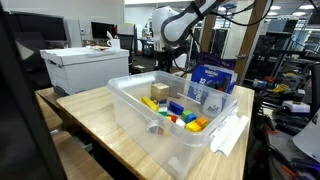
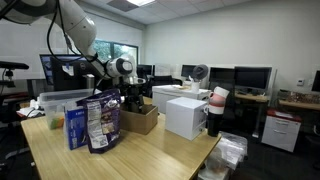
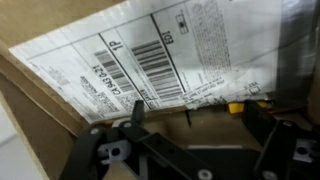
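Observation:
My gripper (image 3: 200,125) is open, its two black fingers spread wide with nothing between them. It hangs just over an open brown cardboard box (image 2: 140,120). In the wrist view the box's flap with a white shipping label and barcode (image 3: 150,60) fills the upper part. A small yellow item (image 3: 236,107) shows inside, by the right finger (image 3: 266,122). In both exterior views the gripper (image 1: 170,57) (image 2: 134,96) sits at the far end of the wooden table (image 1: 100,125).
A clear plastic bin (image 1: 135,100) holds several coloured blocks (image 1: 180,113). A purple bag (image 1: 212,85) (image 2: 97,122) stands upright by the bin. A white box (image 1: 85,65) (image 2: 185,115) sits nearby. Office desks with monitors lie behind.

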Action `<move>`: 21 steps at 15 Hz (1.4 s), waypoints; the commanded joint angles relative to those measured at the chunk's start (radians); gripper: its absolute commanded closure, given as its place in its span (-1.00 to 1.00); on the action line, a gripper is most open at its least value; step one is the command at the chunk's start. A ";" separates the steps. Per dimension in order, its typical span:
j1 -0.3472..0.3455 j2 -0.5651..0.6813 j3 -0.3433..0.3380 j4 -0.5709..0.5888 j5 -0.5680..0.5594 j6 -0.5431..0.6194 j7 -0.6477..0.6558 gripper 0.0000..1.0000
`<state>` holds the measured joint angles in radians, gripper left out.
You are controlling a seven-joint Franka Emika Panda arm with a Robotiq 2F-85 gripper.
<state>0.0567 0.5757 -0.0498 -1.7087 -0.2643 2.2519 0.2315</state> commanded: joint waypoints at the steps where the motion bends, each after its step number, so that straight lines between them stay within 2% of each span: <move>1: -0.048 0.000 0.040 -0.019 0.046 0.059 -0.208 -1.00; 8: -0.103 0.035 0.118 0.014 0.119 0.063 -0.511 -1.00; 21: -0.115 0.053 0.228 0.027 0.110 0.008 -0.963 -1.00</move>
<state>-0.0362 0.6155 0.1450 -1.6926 -0.1658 2.2912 -0.5920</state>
